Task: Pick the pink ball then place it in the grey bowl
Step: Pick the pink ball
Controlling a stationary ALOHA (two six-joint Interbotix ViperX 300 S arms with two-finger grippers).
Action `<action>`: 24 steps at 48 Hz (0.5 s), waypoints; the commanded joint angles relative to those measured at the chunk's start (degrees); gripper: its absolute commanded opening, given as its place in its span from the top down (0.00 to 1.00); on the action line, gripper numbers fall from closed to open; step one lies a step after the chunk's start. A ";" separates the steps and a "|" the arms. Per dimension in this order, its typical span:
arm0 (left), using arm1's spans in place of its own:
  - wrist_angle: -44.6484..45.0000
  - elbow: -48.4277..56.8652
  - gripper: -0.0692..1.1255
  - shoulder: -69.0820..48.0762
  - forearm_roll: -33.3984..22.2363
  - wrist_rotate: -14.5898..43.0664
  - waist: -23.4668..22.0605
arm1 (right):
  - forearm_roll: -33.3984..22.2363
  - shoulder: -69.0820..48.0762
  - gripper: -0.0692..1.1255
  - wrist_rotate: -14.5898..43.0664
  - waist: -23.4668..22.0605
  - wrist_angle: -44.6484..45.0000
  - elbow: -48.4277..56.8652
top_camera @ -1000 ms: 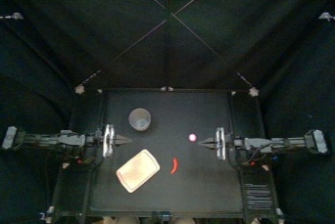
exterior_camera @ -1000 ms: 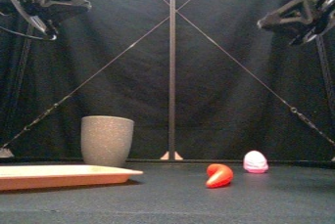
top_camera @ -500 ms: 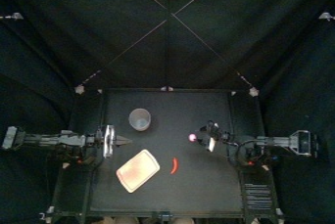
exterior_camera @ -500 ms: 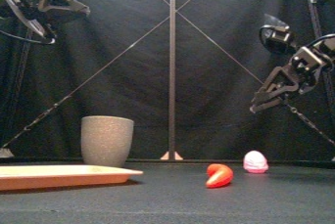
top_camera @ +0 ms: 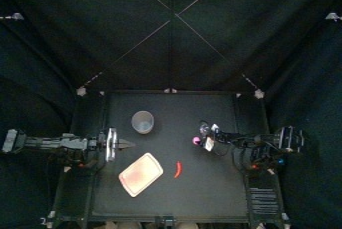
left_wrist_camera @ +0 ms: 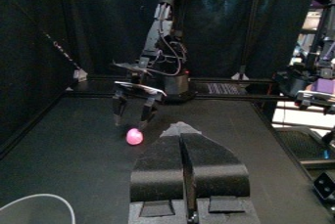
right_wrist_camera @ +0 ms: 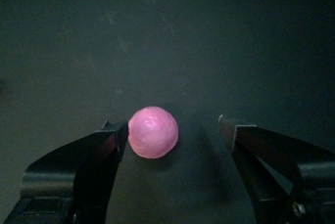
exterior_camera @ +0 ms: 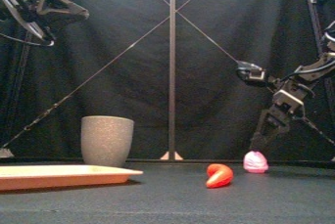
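Observation:
The pink ball [top_camera: 197, 142] [exterior_camera: 256, 161] lies on the table right of the middle. My right gripper [top_camera: 206, 140] [exterior_camera: 265, 132] hangs just above it, tilted down, open. In the right wrist view the ball [right_wrist_camera: 152, 131] sits between the two spread jaws, right up by the left one, with a gap only on the right side. The tall grey speckled bowl [top_camera: 143, 123] [exterior_camera: 108, 140] stands upright at the back left. My left gripper [top_camera: 124, 146] [left_wrist_camera: 190, 164] rests shut and high at the left, holding nothing. The left wrist view shows the ball [left_wrist_camera: 133, 137] under the right gripper [left_wrist_camera: 137, 111].
A flat pink tray [top_camera: 140, 176] [exterior_camera: 66, 175] lies at the front left. A red toy food [top_camera: 179, 169] [exterior_camera: 218, 175] lies between the tray and the ball, a little nearer the front.
My right arm has swung down from high at the right and reached in toward the middle, bringing its open jaws over the pink ball. The left arm and all the things have stayed put.

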 commanded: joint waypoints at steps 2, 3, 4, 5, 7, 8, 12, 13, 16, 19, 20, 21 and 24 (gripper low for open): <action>-0.35 -0.70 0.93 0.26 -0.53 0.00 0.00 | -0.26 3.34 0.06 0.09 0.00 1.32 -2.55; -0.44 -0.62 0.93 0.18 -0.53 0.00 -0.09 | -0.26 3.87 0.06 0.09 0.09 1.49 -2.90; -0.44 -0.62 0.93 0.18 -0.62 0.00 0.00 | -0.35 4.39 0.06 0.00 0.09 1.67 -3.16; -0.44 -0.62 0.93 0.26 -0.62 0.00 0.00 | -0.44 4.75 0.06 -0.09 0.18 1.85 -3.43; -0.44 -0.53 0.93 0.18 -0.62 0.00 0.09 | -0.70 5.36 0.07 -0.09 0.35 2.29 -3.87; -0.44 -0.53 0.93 0.18 -0.62 0.00 0.09 | -0.97 5.54 0.07 -0.09 0.44 2.64 -4.22; -0.44 -0.44 0.93 0.26 -0.62 0.00 0.09 | -1.49 5.98 0.07 0.00 0.88 3.43 -5.10; -0.53 -0.35 0.93 0.26 -0.62 0.00 0.18 | -1.58 5.98 0.08 0.00 1.05 3.60 -5.36; -0.44 -0.18 0.93 0.26 -0.70 -0.09 0.26 | -1.58 5.98 0.11 0.09 1.67 4.22 -5.98; -0.53 -0.09 0.93 0.26 -0.88 0.00 0.26 | -1.41 5.98 0.17 0.09 2.11 5.27 -6.68; -0.44 -0.18 0.93 0.18 -0.88 -0.09 0.26 | -1.41 5.98 0.19 0.09 2.20 5.80 -6.94; -0.44 -0.09 0.93 0.18 -0.97 0.00 0.26 | -1.41 5.98 0.21 0.09 2.29 6.33 -7.12; -0.44 0.00 0.93 0.18 -0.97 0.00 0.26 | -1.41 5.98 0.30 0.09 2.37 7.82 -7.65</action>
